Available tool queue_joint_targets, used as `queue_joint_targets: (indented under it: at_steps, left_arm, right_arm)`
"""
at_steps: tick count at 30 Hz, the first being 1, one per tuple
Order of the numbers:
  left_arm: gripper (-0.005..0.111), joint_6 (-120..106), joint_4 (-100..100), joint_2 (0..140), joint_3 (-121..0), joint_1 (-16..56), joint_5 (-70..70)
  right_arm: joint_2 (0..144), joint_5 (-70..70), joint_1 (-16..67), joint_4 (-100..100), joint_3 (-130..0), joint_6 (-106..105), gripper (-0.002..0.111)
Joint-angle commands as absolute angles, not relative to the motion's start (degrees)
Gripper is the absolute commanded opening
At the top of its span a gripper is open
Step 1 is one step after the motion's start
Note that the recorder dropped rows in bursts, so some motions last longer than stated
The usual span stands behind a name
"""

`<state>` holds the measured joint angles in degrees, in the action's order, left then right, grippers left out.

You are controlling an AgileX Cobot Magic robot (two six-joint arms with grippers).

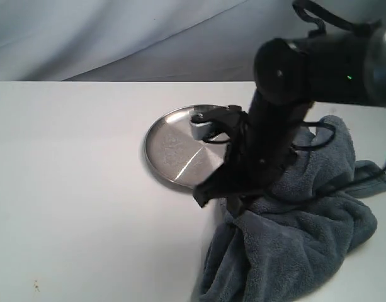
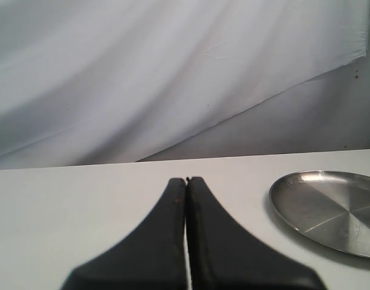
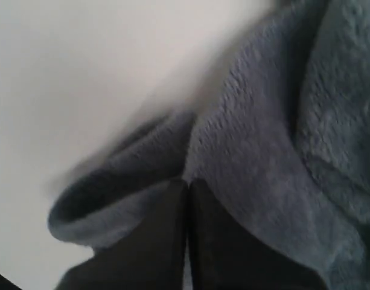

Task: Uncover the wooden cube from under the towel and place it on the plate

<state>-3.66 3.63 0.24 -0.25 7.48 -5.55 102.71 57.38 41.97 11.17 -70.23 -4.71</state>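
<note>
On the white table, backed by one pale draped sheet, lies one towel. It is bunched in thick folds, its long axis running from the near edge toward the far right. One plate sits flat, near the towel's left side. There are two hands. The right hand is closed, its tips at a towel fold. The left hand is closed and held level, well short of the plate. The cube is hidden in every view.
</note>
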Motion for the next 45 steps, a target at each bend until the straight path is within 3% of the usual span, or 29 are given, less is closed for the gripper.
queue_joint_targets:
  at_steps: [1,4,8,18,29,45]
  left_arm:
    - [0.0,-3.54,3.77,0.0,0.0,7.36,-4.94]
    - [0.0,-3.54,3.77,0.0,0.0,7.36,-4.94]
    - [0.0,-3.54,3.77,0.0,0.0,7.36,-4.94]
    - [0.0,-3.54,3.77,0.0,0.0,7.36,-4.94]
    - [0.0,-3.54,3.77,0.0,0.0,7.36,-4.94]
    - [0.0,-3.54,3.77,0.0,0.0,7.36,-4.94]
  right_arm:
    - [91.05,50.18,36.04,9.04,-54.43,-4.02,0.0]
    - [83.12,48.81,23.89,6.87,-47.63,-4.69,0.0]
    - [84.5,48.56,12.14,5.14,-50.43,-4.69,0.0]
    - [104.02,59.9,9.6,2.62,-82.44,-2.59,0.0]
    - [119.24,65.42,17.72,3.21,-102.03,-2.05,0.0]
    - [119.38,69.96,37.74,8.17,-101.46,-2.47,0.0]
